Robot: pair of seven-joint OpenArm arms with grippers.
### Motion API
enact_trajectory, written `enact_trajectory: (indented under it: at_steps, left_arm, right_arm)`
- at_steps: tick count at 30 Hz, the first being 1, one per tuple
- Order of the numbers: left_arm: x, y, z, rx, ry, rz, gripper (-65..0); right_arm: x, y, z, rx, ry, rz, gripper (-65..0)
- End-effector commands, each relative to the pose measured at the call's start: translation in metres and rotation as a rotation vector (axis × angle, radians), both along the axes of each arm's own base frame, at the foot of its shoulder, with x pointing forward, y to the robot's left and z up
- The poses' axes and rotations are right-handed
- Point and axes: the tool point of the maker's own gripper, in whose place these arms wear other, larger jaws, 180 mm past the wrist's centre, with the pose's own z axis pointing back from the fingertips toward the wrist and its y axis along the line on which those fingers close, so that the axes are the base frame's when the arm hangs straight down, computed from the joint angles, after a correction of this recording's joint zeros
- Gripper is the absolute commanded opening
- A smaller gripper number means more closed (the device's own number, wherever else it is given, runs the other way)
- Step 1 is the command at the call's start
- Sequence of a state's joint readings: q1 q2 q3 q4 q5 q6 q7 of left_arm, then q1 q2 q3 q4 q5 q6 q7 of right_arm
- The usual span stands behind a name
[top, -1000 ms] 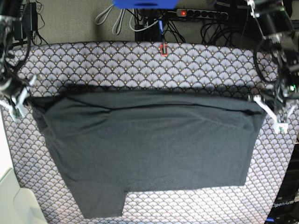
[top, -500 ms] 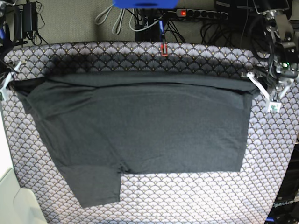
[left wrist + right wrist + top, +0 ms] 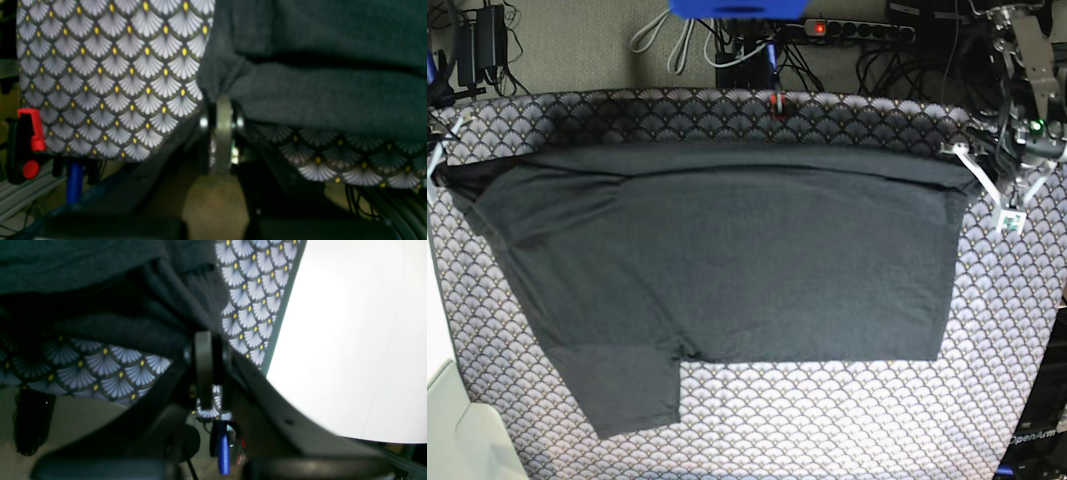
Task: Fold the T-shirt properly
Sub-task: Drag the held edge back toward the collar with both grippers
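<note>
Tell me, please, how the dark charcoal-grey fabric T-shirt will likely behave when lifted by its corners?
The dark charcoal-grey fabric T-shirt is probably floppy: it sags between the shut left gripper and right gripper. Likely light; pinched corners carry it.

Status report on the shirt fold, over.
Left gripper and right gripper shut on the dark charcoal-grey fabric T-shirt, its far edge lifted over the scallop-patterned cloth. Nothing in the way.

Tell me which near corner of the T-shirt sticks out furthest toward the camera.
The one on the base view's left: a sleeve-like flap of the T-shirt hangs past the straight hem; the right corner ends square.
</note>
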State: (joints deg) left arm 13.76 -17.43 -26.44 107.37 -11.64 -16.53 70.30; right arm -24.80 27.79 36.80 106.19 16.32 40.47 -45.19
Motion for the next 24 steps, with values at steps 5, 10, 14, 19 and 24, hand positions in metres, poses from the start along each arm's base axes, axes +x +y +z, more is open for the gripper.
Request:
enact_trajectory:
  at_steps: [5, 10, 14, 19, 24]
  left_arm:
    - [0.027, 0.008, 0.026, 0.034, -0.093, -0.001, -64.7]
    - [0.071, 0.009, 0.058, 0.013, -0.215, 0.022, -64.7]
    - [0.080, 0.004, 0.044, -0.044, -0.195, 0.047, -64.7]
    - [0.075, 0.005, 0.024, -0.069, -0.144, 0.063, -64.7]
    - [0.073, 0.011, 0.026, -0.053, -0.137, 0.065, -64.7]
  right_arm:
    - [0.020, -0.005, 0.023, -0.042, -0.068, 0.015, -65.0]
    - [0.055, -0.002, 0.044, -0.057, -0.124, 0.008, -65.0]
    - [0.057, -0.006, 0.045, -0.075, -0.102, 0.002, -65.0]
    - [0.048, -0.006, 0.037, -0.074, -0.073, 0.001, -65.0]
    - [0.039, -0.007, 0.030, -0.075, -0.041, 0.001, -65.0]
